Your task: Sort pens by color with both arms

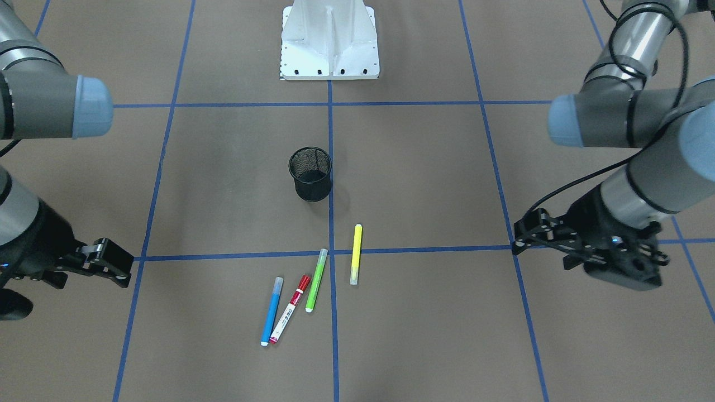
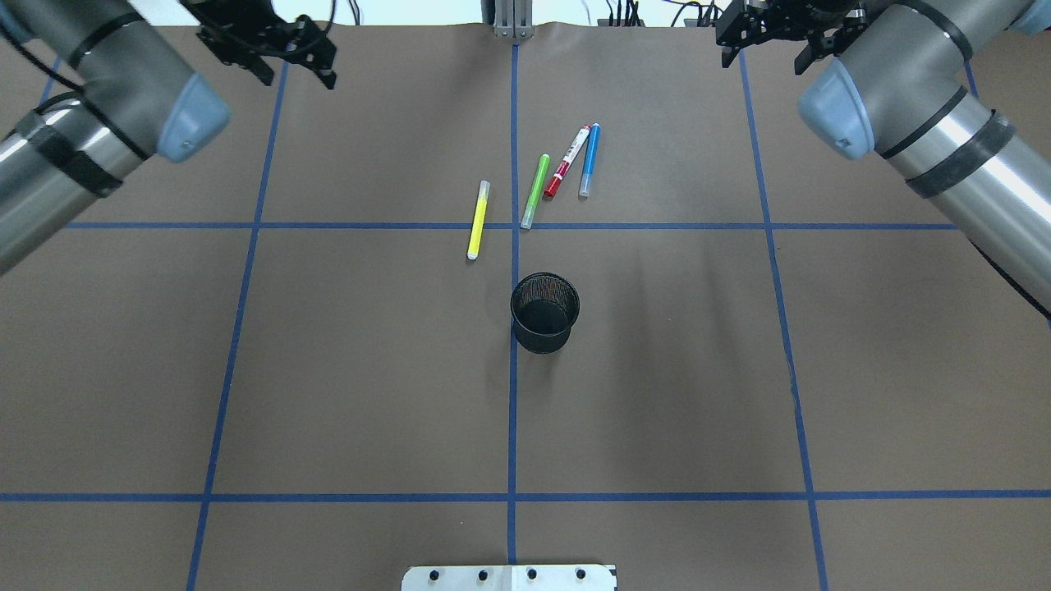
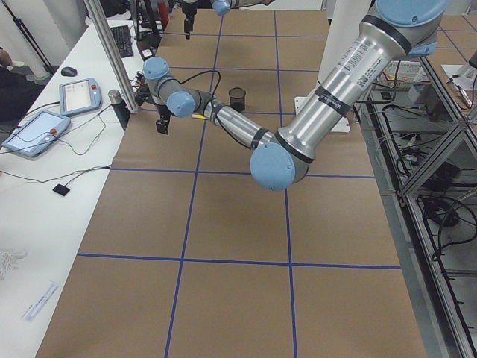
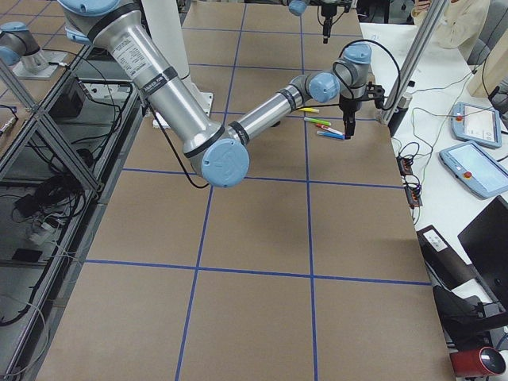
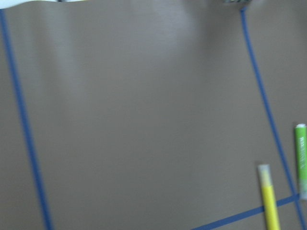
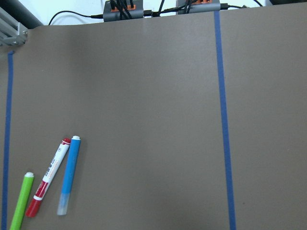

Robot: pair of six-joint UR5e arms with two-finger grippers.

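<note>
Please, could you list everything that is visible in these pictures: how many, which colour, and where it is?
blue pen: one, blue, lying flat, outermost on the right arm's side
red-capped pen: one, white with a red cap, beside the blue pen
green pen: one, lime, by the centre tape line
yellow pen: one, yellow, apart, on the left arm's side
mesh cup: one, black, upright, mid-table, no pens inside
base: one, white, robot's edge
tablets: two, light blue, side bench
table: one, brown, blue tape grid
left arm: one, grey-silver
right arm: one, grey-silver
left claw: one, black, open, empty
right claw: one, black, open, empty
</note>
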